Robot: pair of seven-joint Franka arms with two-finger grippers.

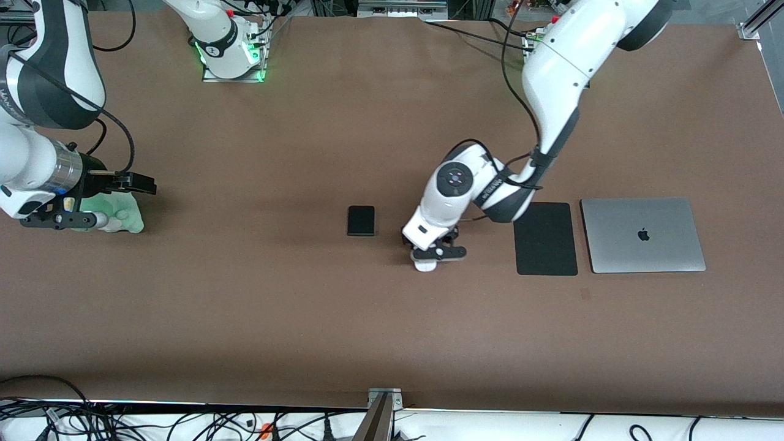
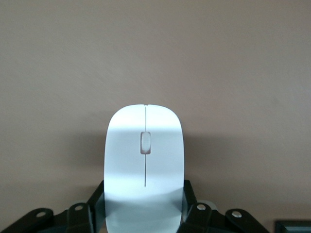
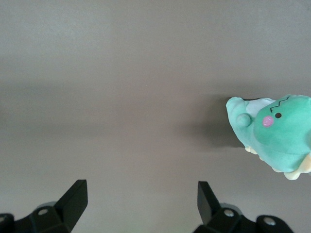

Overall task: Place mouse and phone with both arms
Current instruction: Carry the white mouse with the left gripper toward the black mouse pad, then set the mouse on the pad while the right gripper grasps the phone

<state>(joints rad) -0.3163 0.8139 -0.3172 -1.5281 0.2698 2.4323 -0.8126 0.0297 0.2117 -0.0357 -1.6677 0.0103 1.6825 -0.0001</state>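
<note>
left gripper [image 1: 427,260]: fingers clamped on the glossy white oval mouse [image 2: 144,162], apparently held just above the brown table [image 1: 245,306]
matte black rectangular phone [image 1: 361,220]: on table, just beside mouse
right gripper [image 3: 141,199]: waits, fingers apart, over green plush toy [image 3: 274,133]

a flat black mouse pad [image 1: 546,239] lay on the brown worktop [image 1: 306,318], just beside a closed silver laptop [image 1: 642,235]; both sat toward the left arm's end from the left claw. a green plush toy [image 1: 119,215] with a pink cheek lay under the right claw.
</note>
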